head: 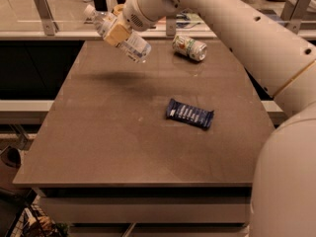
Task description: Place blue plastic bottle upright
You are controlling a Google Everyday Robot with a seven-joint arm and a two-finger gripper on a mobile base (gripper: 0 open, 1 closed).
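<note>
Currently | tool clamped on blue plastic bottle, tilted (cap up-left), held clear of the bench over its far-left part | drink can lying at far side | dark-blue snack wrapper mid-bench

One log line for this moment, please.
tool: over table far-left, holding blue plastic bottle | bottle: tilted, airborne | can: on side

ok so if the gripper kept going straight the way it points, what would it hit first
Beyond the blue plastic bottle it holds, nothing stands in that down-left line. The gripper would probably meet the bare table near its far left edge, though depth is unclear.
</note>
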